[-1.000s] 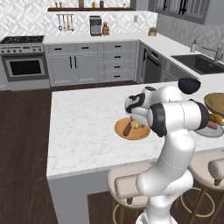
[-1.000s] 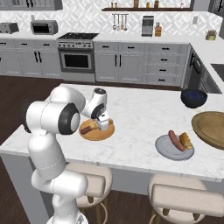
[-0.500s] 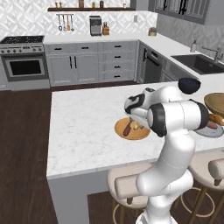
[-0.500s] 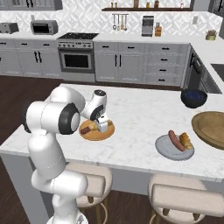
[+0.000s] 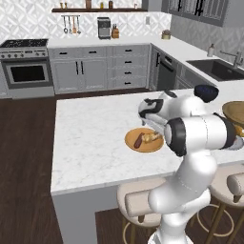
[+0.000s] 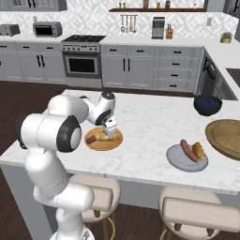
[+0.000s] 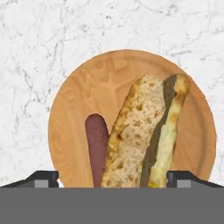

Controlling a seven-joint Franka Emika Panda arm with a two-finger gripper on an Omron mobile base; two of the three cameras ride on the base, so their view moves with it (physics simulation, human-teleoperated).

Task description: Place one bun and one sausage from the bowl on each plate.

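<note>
An orange-brown wooden plate [image 7: 78,96] lies on the marble island and carries a split bun [image 7: 140,131] with a dark red sausage [image 7: 97,144] beside it. My gripper [image 7: 113,177] hangs open just over this plate, its fingertips [image 7: 43,177] spread wider than the bun and holding nothing. From the right base camera, the gripper [image 6: 111,129] stands above that plate [image 6: 115,140]. Farther right, the grey plate [image 6: 176,159] holds a sausage [image 6: 186,150] and a bun [image 6: 199,151]. The wooden bowl [image 6: 225,138] sits at the far right.
A dark blue-black bowl [image 6: 207,105] stands behind the wooden bowl. Stools [image 6: 194,211] line the island's near edge. Bare marble [image 5: 90,128] stretches left of the wooden plate [image 5: 131,136].
The jaws have spread wider over the wooden plate. The bun and sausage lie still on it, and the arm has hardly moved.
</note>
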